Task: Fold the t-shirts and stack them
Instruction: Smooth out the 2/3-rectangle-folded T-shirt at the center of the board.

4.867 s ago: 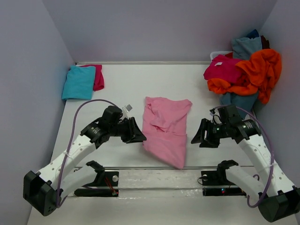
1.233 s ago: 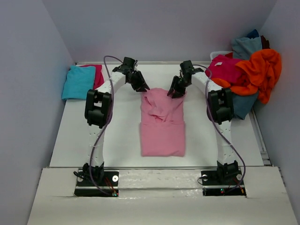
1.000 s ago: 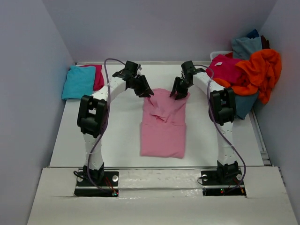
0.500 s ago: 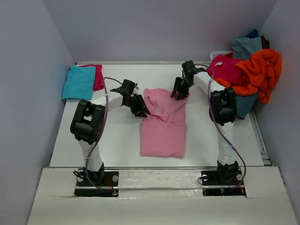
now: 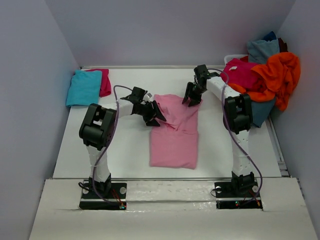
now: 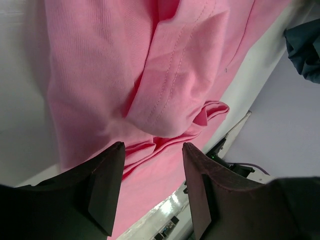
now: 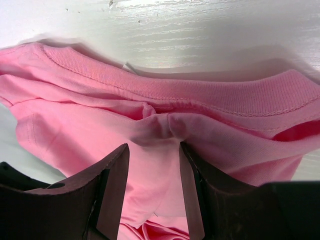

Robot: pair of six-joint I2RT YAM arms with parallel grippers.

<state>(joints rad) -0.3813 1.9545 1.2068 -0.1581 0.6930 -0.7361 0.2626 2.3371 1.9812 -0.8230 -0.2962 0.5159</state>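
**Pink shirt** (image 5: 174, 137) (image 6: 100, 75) (image 7: 100, 135): lies on the white desk (image 5: 125, 145), middle. The near half is flat and squared. The far half is rumpled, with loose folds and a stitched hem turned up.

**Left hand** (image 5: 156, 116) (image 6: 150, 150): at the pink shirt's left edge, about halfway along, just over the rumpled part. The fingers stand apart. In the wrist view the cloth lies beyond them, and nothing is pinched between the tips.

**Right hand** (image 5: 191, 100) (image 7: 153, 146): at the pink shirt's far right corner, by the ribbed collar. The fingers stand apart over the pink shirt just below the collar band.

**Turquoise shirt** (image 5: 84, 88): folded, well to the far left of the pink shirt. It rests on a magenta shirt (image 5: 104, 82) that shows along its right side.

**Pile** (image 5: 260, 80): unfolded, to the far right of the pink shirt. It holds an orange shirt (image 5: 280, 75), a second magenta one and a grey-blue shirt (image 5: 262, 50), heaped together.
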